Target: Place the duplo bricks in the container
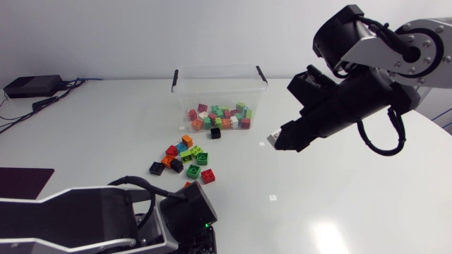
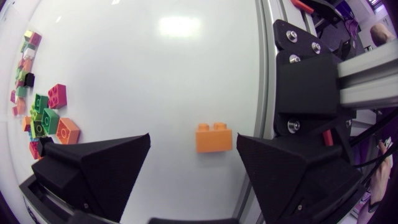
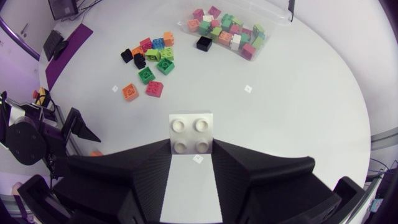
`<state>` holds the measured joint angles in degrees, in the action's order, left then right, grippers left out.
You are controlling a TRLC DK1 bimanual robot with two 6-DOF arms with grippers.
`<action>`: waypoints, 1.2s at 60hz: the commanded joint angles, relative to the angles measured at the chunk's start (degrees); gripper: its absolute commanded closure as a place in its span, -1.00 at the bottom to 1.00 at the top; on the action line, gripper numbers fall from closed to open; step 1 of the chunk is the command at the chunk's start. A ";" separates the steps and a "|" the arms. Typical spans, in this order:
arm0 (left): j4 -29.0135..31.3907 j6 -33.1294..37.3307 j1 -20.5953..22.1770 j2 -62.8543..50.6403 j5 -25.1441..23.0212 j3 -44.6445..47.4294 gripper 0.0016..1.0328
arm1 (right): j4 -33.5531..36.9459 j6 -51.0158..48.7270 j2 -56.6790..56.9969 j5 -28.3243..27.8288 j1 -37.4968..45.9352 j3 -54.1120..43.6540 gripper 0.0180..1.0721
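The clear container (image 1: 256, 88) stands at the back of the table with several coloured duplo bricks (image 1: 219, 116) in it. More loose bricks (image 1: 185, 152) lie in a heap in front of it. My right gripper (image 1: 277, 141) hangs above the table to the right of the heap, shut on a white brick (image 3: 193, 133). At the table's near edge, my left gripper (image 2: 193, 149) is open. An orange brick (image 2: 213, 137) lies on the table between its fingers (image 2: 102, 165), touching neither. The left arm hides that brick in the head view.
A black brick (image 1: 215, 132) lies just in front of the container. An orange brick (image 1: 188, 185), a red one (image 1: 207, 176) and a green one (image 1: 193, 171) lie closest to my left gripper. A purple mat (image 1: 21, 180) lies at the near left.
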<state>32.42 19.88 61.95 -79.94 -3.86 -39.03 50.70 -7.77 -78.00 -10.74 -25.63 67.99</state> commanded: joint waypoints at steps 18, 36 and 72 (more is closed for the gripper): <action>4.75 -1.77 1.50 -4.61 -0.36 -1.67 -0.76 | 0.98 -1.81 0.65 -1.39 1.72 -0.49 0.21; 5.46 -2.83 1.77 -7.69 -0.45 -4.30 -0.62 | 0.98 -1.55 1.62 -1.47 1.72 -1.36 0.21; 2.47 -5.38 0.62 -9.44 -1.86 -3.60 0.36 | -3.59 0.48 -1.81 -1.65 3.57 4.96 0.21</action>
<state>34.79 16.01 63.07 -88.88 -5.17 -42.50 48.56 -8.14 -77.69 -12.23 -22.33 70.32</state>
